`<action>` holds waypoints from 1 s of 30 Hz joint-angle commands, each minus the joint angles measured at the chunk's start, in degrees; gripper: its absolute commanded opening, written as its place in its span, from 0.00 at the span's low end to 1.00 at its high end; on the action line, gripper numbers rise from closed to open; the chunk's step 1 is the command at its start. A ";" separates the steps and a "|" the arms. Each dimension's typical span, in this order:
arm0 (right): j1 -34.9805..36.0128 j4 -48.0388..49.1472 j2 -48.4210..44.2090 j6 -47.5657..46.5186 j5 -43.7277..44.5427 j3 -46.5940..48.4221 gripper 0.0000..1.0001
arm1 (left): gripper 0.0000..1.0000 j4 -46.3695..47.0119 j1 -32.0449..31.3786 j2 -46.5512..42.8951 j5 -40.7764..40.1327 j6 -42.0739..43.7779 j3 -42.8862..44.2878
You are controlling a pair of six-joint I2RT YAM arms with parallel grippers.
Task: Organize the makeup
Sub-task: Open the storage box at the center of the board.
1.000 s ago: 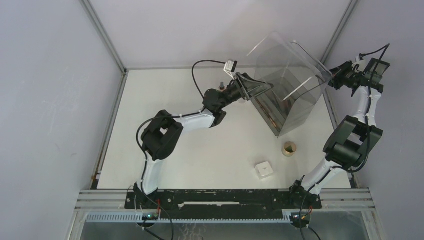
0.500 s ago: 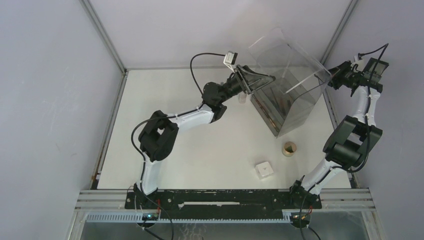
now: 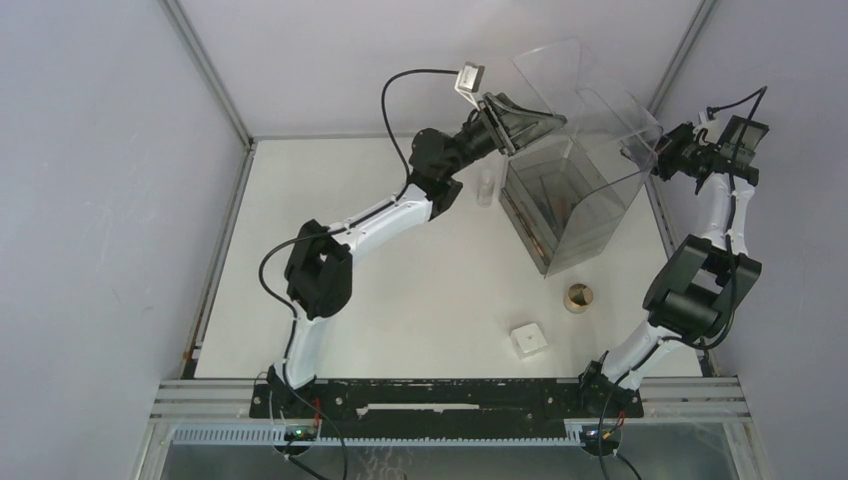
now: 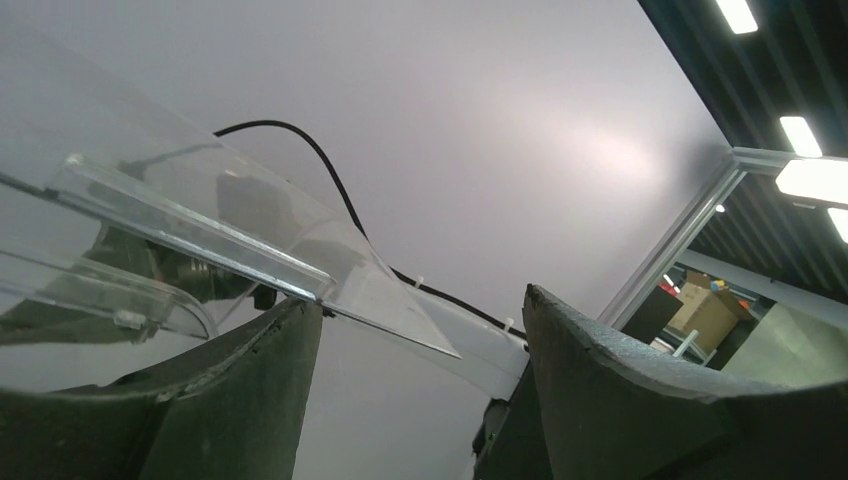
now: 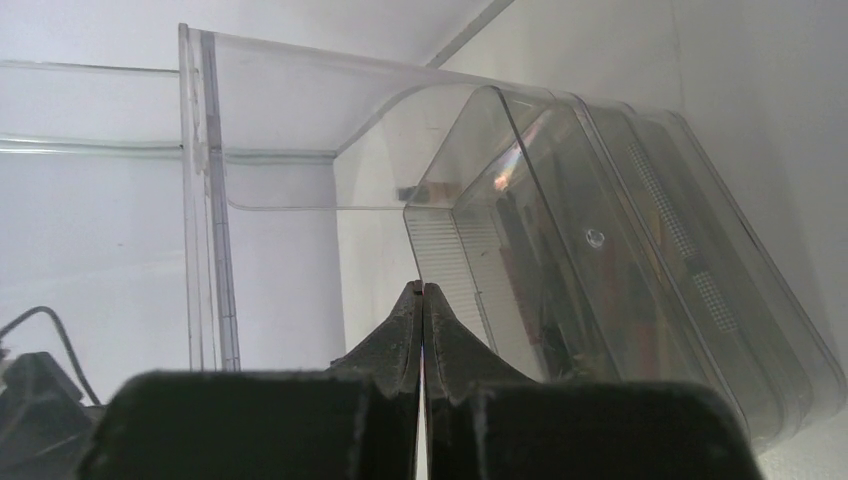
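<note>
Jaws wide, left gripper (image 4: 424, 300) touches bin lid (image 4: 300, 240); right gripper (image 5: 421, 296) pinched shut.

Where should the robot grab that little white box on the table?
Probably across two opposite flat sides of the white box, coming straight down from above: it lies flat, low and square, standing apart from the round open cup.

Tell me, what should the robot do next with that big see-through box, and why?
Probably finish swinging open the lid of the clear bin. It stands on the table, lid raised, with the open left gripper around its rim and the shut right gripper at its other edge. A round open cup and a white box lie outside it, and both arms are busy.
</note>
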 commanded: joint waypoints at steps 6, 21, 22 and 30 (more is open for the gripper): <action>1.38 0.36 -5.70 -1.54 -1.98 -2.55 0.02 | 0.77 -11.08 0.80 3.78 2.01 5.36 12.97; 4.16 -0.49 -6.82 -2.96 -1.91 -5.09 0.02 | 0.77 -24.97 0.81 8.11 1.39 10.16 26.74; 4.36 -0.51 -6.94 -3.06 -1.83 -5.09 0.02 | 0.78 -25.58 0.81 8.40 1.02 10.29 27.31; 6.46 -1.44 -7.88 -3.66 -1.13 -5.18 0.02 | 0.78 -31.67 0.33 12.32 -1.41 10.99 35.66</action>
